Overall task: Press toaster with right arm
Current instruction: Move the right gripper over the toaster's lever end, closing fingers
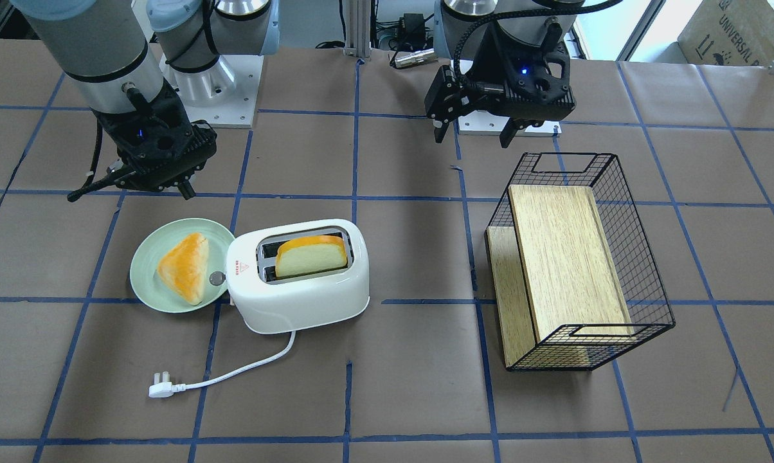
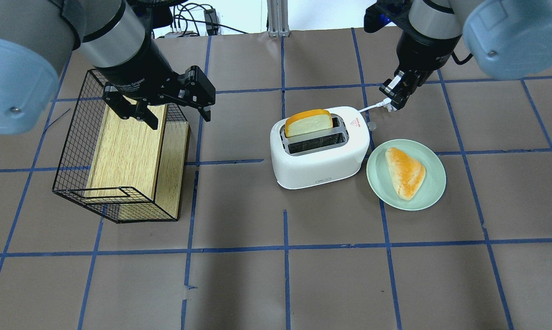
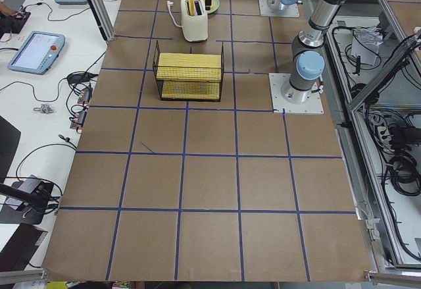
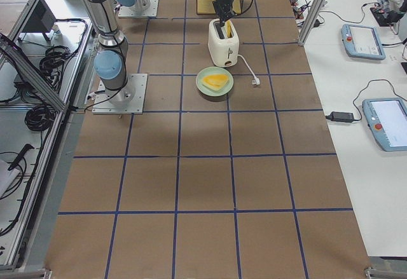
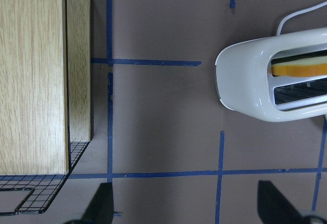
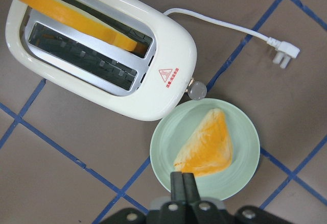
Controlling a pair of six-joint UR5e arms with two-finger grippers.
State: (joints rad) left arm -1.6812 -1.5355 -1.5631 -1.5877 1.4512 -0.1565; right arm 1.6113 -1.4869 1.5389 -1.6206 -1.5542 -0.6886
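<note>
The white two-slot toaster [image 1: 297, 302] stands mid-table with an orange-crusted bread slice [image 1: 310, 254] upright in one slot. Its red triangle and grey knob [image 1: 217, 278] face the plate. It also shows in the overhead view [image 2: 319, 160] and the right wrist view [image 6: 153, 89]. My right gripper [image 1: 182, 186] is shut and empty. It hangs above the table by the toaster's knob end [image 2: 394, 98], apart from the toaster, and its fingertips [image 6: 183, 185] show over the plate. My left gripper [image 2: 177, 112] is open and empty, above the basket's edge.
A pale green plate [image 1: 144, 289] holding a triangular bread piece [image 1: 184, 267] touches the toaster's knob end. The white cord and plug [image 1: 159, 389] lie on the operators' side. A black wire basket [image 1: 644, 283] with a wooden board inside stands upright on the robot's left.
</note>
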